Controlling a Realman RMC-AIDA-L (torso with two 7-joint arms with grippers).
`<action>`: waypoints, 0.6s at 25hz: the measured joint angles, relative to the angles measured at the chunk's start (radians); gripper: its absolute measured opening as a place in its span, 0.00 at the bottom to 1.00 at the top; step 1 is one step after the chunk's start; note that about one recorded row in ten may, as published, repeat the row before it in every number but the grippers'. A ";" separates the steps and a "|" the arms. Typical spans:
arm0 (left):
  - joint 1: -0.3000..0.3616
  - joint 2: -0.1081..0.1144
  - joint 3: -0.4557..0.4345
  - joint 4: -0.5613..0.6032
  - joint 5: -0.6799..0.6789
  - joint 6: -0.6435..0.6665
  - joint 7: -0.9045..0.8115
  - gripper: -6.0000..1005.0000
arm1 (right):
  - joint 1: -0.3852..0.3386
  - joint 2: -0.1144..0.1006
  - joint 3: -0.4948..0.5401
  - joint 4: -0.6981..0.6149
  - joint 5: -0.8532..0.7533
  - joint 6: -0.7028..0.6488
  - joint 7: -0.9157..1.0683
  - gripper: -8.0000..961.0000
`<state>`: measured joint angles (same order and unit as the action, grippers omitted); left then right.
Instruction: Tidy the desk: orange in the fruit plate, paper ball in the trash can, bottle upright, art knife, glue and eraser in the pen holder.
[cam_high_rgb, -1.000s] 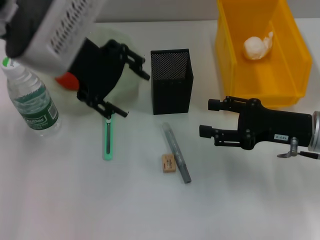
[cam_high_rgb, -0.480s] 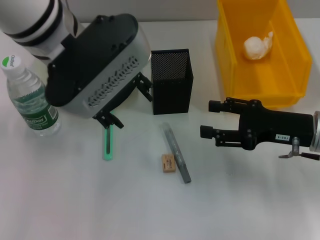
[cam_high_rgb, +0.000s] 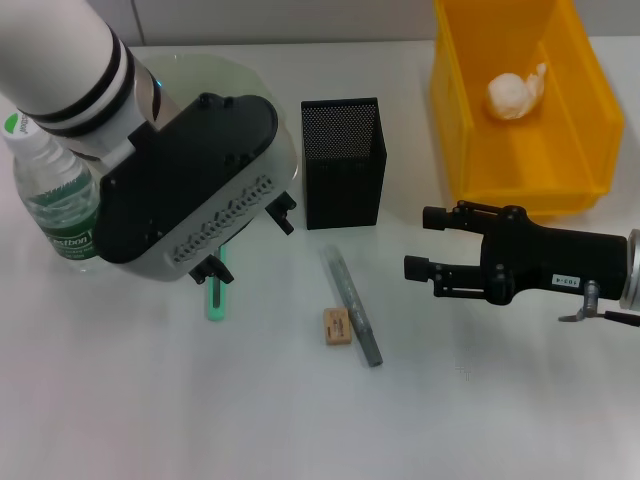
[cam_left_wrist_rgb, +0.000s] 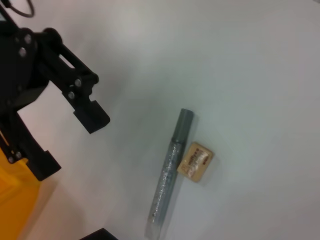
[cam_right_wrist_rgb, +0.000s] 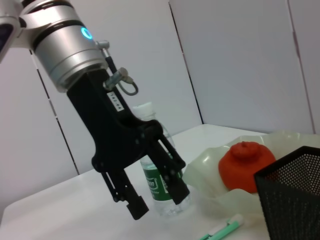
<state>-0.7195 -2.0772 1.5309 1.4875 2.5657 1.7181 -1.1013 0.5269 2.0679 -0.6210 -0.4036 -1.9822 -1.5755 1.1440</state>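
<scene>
At the far left of the white worktop the bottle stands upright, its white cap partly behind the left arm. Just right of it the left gripper hangs over the worktop with nothing between its fingers, which stand moderately apart; in the head view its wrist housing hides most of them. Behind that gripper sits the fruit plate, and the orange rests in it. A green art knife lies flat on the worktop, its far end under the left gripper.

Toward the middle, the pen holder stands upright just right of the fruit plate. Near of it a grey glue stick lies on a slant, and the eraser lies touching or just beside its left side.

Right of these the right gripper lies low over the worktop, pointing left, its fingers wide apart and holding nothing. At the far right stands the trash can, with the paper ball lying inside it.
</scene>
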 joint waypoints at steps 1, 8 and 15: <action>0.000 0.000 0.000 0.000 0.000 0.000 0.000 0.73 | 0.002 0.000 -0.002 0.001 0.001 -0.003 -0.002 0.82; -0.007 -0.002 0.059 -0.010 0.035 -0.007 0.010 0.72 | 0.030 0.000 -0.007 0.003 -0.003 -0.008 0.002 0.82; -0.048 -0.003 0.101 -0.059 0.089 -0.047 -0.016 0.71 | 0.017 0.000 -0.011 0.008 0.001 -0.010 0.029 0.82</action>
<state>-0.7670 -2.0801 1.6316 1.4283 2.6547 1.6716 -1.1170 0.5437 2.0677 -0.6320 -0.3952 -1.9814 -1.5855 1.1732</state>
